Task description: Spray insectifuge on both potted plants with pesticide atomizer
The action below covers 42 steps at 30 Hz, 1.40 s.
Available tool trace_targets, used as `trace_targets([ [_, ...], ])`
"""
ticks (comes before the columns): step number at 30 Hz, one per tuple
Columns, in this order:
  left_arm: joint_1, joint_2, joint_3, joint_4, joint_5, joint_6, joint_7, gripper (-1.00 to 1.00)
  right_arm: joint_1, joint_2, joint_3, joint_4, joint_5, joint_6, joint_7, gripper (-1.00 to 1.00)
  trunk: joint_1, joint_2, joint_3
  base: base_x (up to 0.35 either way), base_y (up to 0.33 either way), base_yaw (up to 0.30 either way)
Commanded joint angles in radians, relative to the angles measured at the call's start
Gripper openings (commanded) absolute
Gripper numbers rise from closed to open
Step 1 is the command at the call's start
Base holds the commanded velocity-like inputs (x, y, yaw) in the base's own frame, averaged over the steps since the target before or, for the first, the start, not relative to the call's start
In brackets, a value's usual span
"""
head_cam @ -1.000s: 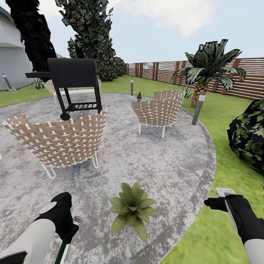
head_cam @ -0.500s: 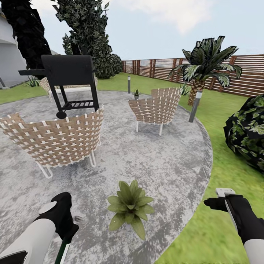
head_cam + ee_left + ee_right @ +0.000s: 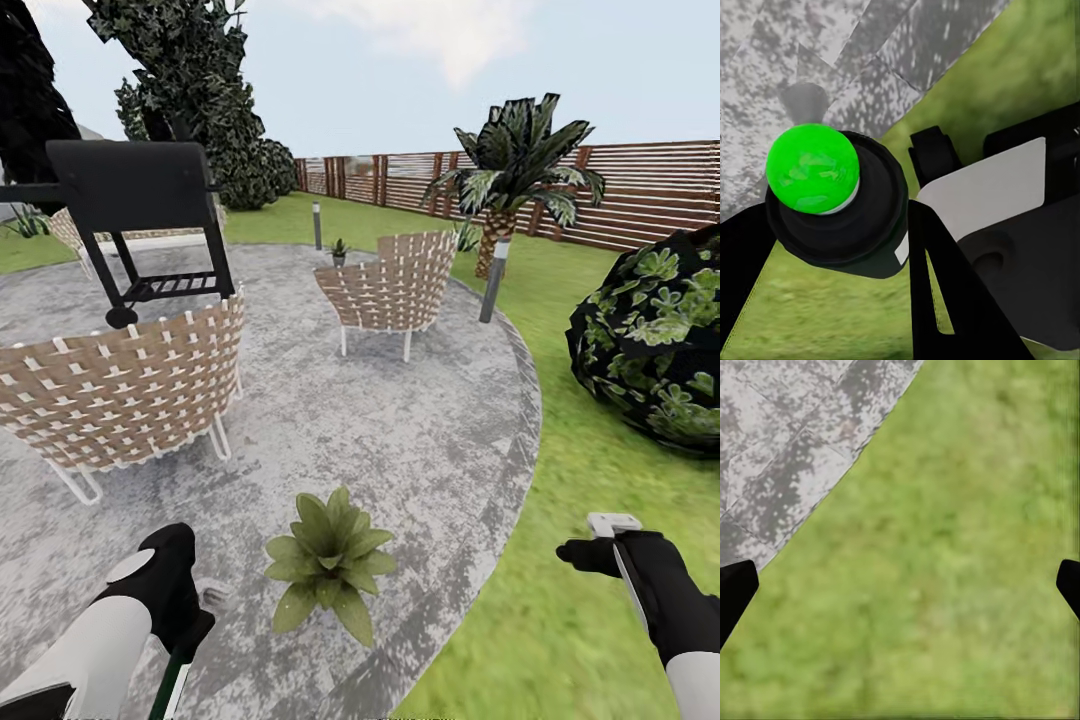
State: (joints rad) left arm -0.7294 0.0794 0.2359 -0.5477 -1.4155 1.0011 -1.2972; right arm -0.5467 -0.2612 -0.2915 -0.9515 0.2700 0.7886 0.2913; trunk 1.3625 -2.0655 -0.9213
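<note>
The pesticide atomizer (image 3: 832, 199) sits clamped between the left gripper (image 3: 185, 625)'s fingers, its dark green body running down from the hand in the head view and its bright green cap facing the left wrist camera. Just beside that gripper, on the grey patio (image 3: 400, 440), lies the nearer potted plant (image 3: 325, 560), a low rosette of broad pointed leaves. The second potted plant (image 3: 339, 250) stands well beyond it, at the far edge of the patio behind the smaller wicker chair (image 3: 385, 290). The large wicker chair (image 3: 120, 390) and black grill (image 3: 135, 215) stand farther from the rosette on the left arm's side. The right gripper (image 3: 590, 550) hangs over the lawn (image 3: 600, 480) with fingers spread wide and nothing between them. Pickup looks done; the spraying step is in hand. The next move likely calls for swinging the nozzle over the near rosette and covering its leaves.
</note>
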Motion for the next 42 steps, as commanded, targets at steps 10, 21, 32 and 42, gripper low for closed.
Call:
trace_targets([
  [10,-0.030,0.000,0.005,-0.137,-0.010,0.008,-0.012,-1.00,-0.001,0.000,-0.001,-0.001,0.011,0.003,0.009,1.00,0.000,0.000,-0.012,0.000,0.000,-0.241],
  [21,-0.030,-0.001,0.006,-0.158,-0.010,0.008,-0.016,-1.00,-0.001,0.000,-0.001,0.000,0.011,0.002,0.009,1.00,0.000,0.000,-0.023,0.000,0.000,-0.230],
  [32,-0.029,-0.001,0.007,-0.158,-0.004,0.008,-0.019,-1.00,-0.001,0.000,-0.001,-0.001,0.011,0.001,0.009,1.00,0.000,0.000,-0.027,0.000,0.124,-0.057],
  [42,-0.021,-0.001,0.008,-0.155,-0.005,0.008,-0.018,-1.00,-0.001,0.000,-0.001,0.000,0.011,0.002,0.009,1.00,0.000,0.000,-0.027,0.000,0.043,-0.014],
])
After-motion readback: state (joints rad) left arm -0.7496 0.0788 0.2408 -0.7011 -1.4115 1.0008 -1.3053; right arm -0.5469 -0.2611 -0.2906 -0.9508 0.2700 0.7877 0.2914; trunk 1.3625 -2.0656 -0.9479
